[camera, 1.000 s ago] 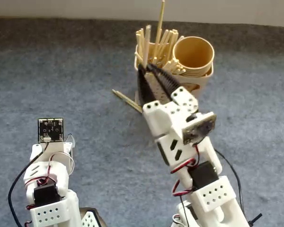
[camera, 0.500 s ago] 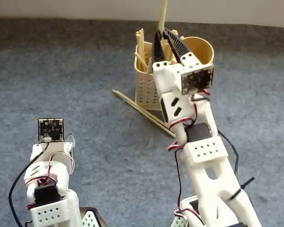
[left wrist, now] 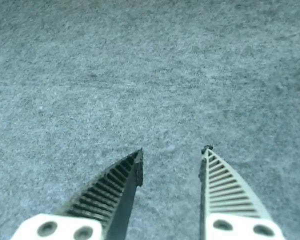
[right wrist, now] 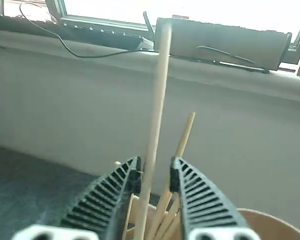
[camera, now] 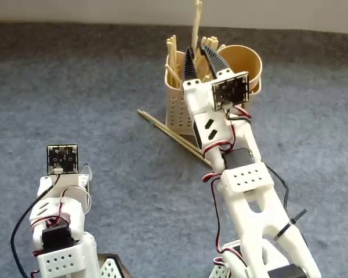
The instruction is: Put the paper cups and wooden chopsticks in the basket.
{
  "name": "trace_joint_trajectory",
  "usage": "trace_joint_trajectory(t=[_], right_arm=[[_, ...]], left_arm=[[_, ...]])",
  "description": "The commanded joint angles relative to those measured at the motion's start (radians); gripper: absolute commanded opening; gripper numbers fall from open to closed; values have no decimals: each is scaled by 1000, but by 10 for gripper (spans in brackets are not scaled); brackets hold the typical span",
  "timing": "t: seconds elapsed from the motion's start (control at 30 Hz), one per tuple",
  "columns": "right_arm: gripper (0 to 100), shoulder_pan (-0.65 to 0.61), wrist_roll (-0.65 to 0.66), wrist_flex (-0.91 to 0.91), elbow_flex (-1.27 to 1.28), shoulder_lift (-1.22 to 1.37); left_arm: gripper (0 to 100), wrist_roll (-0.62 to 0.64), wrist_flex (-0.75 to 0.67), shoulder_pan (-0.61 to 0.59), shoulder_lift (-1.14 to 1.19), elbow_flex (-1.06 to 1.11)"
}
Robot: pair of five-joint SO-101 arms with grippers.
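A pale perforated basket (camera: 177, 110) stands at the back of the carpet. It holds a bunch of wooden chopsticks (camera: 173, 55) and stacked paper cups (camera: 252, 61). One long chopstick (camera: 196, 20) stands tall out of the basket. My right gripper (camera: 196, 49) hovers over the basket, slightly open, its fingers on either side of that chopstick (right wrist: 157, 90) with a gap beside one finger. Two more chopsticks (camera: 168, 132) lie on the carpet against the basket's front. My left gripper (left wrist: 171, 152) is open over bare carpet, holding nothing.
The grey carpet (camera: 93, 92) runs out to the left and the front. A pale wall (right wrist: 65, 100) rises right behind the basket. The left arm (camera: 61, 191) sits folded at the near left.
My right gripper moved from the basket's front side to over its rim, sinking a little, then settled slightly back. The tall chopstick stayed standing. The left arm has not moved.
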Motion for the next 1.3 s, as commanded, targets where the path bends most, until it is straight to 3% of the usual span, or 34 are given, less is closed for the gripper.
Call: trace_joint_trajectory(t=[0.0,0.2,0.5,0.9,1.07,1.27], right_arm=[[156,13,-5,97,-19,-15],[156,10,-6,154,-24,-93],[156,-1,-8,691,-188,-303],[156,-209,-3,1299,-415,-357],[156,-216,-2,1438,-420,-351],[156,-243,61,1458,-300,-349]], left_arm=[[188,-6,0,-12,-4,19],[188,-6,0,-12,-4,19],[188,-6,0,-12,-4,19],[188,-6,0,-12,-4,19],[188,-6,0,-12,-4,19],[188,-6,0,-12,-4,19]])
